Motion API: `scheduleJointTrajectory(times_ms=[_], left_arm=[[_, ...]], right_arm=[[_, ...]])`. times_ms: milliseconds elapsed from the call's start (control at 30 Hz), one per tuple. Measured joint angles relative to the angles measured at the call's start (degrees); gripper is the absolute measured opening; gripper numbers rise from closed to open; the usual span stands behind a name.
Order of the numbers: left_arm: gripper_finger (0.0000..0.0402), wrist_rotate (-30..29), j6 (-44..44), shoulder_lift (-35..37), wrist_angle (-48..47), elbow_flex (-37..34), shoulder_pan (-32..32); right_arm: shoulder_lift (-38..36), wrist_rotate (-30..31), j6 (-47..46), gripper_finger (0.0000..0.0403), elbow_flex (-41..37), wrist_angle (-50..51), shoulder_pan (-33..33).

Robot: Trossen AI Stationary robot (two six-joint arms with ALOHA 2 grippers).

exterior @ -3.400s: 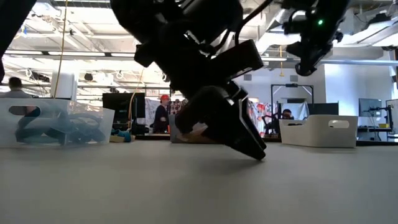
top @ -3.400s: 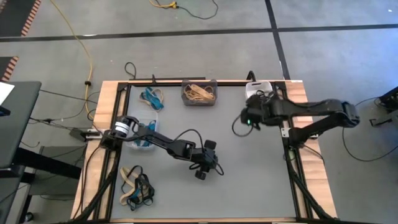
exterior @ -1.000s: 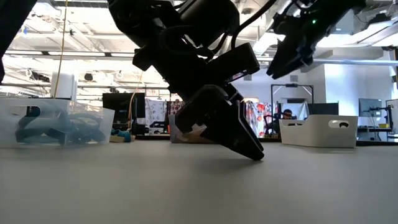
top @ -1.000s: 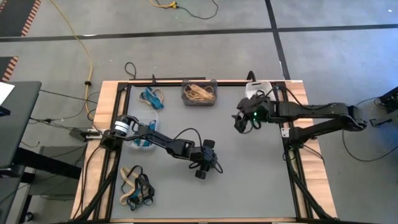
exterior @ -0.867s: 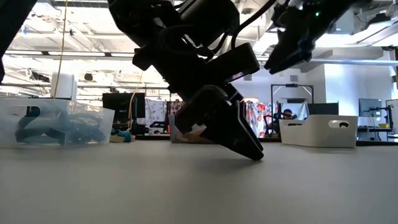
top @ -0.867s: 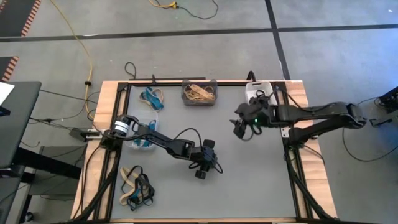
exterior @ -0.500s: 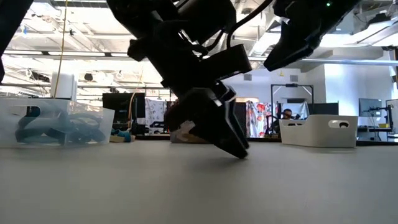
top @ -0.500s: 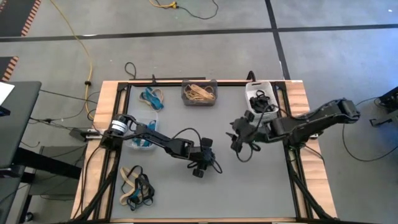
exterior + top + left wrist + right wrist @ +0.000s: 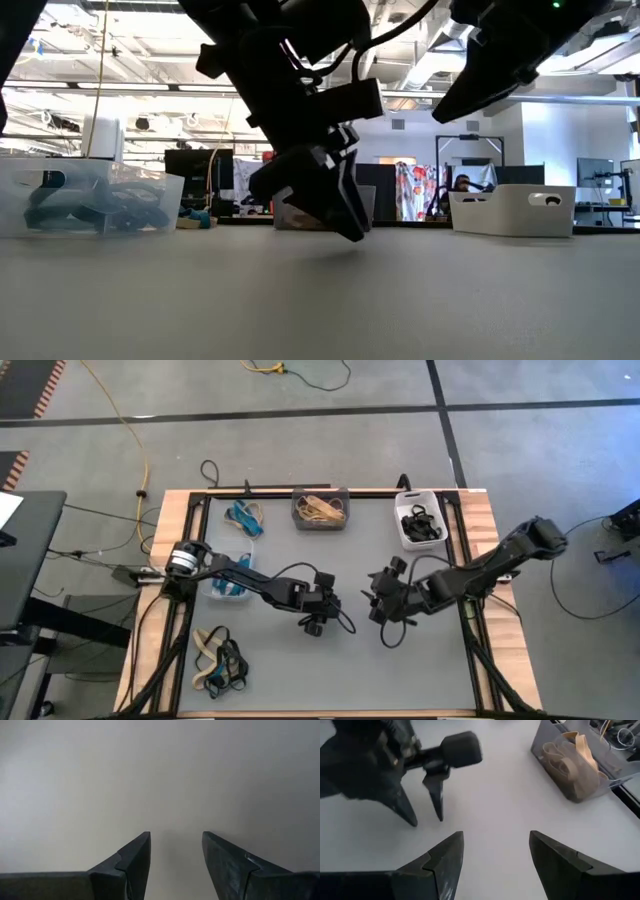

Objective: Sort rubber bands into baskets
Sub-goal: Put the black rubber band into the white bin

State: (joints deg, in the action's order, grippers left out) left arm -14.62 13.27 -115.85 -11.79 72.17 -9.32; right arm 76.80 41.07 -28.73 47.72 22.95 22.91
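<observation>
My left gripper [image 9: 312, 624] hangs open just above the bare grey tabletop [image 9: 400, 670] near its middle, nothing between its fingers [image 9: 175, 836]. My right gripper [image 9: 378, 604] is open and empty too, a little to its right and higher [image 9: 470, 95], facing it [image 9: 495, 836]. A dark grey basket [image 9: 320, 508] at the far edge holds tan rubber bands [image 9: 570, 757]. A white basket [image 9: 420, 525] at the far right holds black ones. The clear basket [image 9: 90, 200] at the left holds blue ones. A mixed pile of bands [image 9: 220, 660] lies near the left front.
Loose blue bands [image 9: 245, 517] lie on the table at the far left. A black frame rail [image 9: 470, 630] runs along the table's right side, another along its left. The middle and near right of the tabletop are bare. People and furniture show in the room beyond.
My right gripper has swung from beside the white basket toward the table's middle and near side, sinking a little and rolling. My left gripper has risen off the table, tipped more level and drawn slightly toward the left. It stays open; the right has opened.
</observation>
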Motion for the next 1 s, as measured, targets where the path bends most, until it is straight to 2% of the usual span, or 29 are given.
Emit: scheduleJointTrajectory(times_ms=[367,600,800,1000], left_arm=[[0.0169,-1.04,-1.62,6.97,-3.94,-0.90,0.00],[0.0169,-3.83,-4.32,17.83,-0.99,-8.15,0.07],[0.0169,-3.81,-7.97,27.24,4.70,-14.93,0.07],[0.0169,-4.04,-12.52,31.56,5.12,-18.10,0.07]], right_arm=[[2.01,4.06,-1.33,0.0256,-0.02,-2.79,6.49],[2.02,7.07,-1.31,0.0256,-0.03,-3.02,11.38],[2.22,8.78,-1.28,0.0256,-0.07,-3.07,12.40],[2.24,8.97,-0.85,0.0256,-0.05,-4.42,12.38]])
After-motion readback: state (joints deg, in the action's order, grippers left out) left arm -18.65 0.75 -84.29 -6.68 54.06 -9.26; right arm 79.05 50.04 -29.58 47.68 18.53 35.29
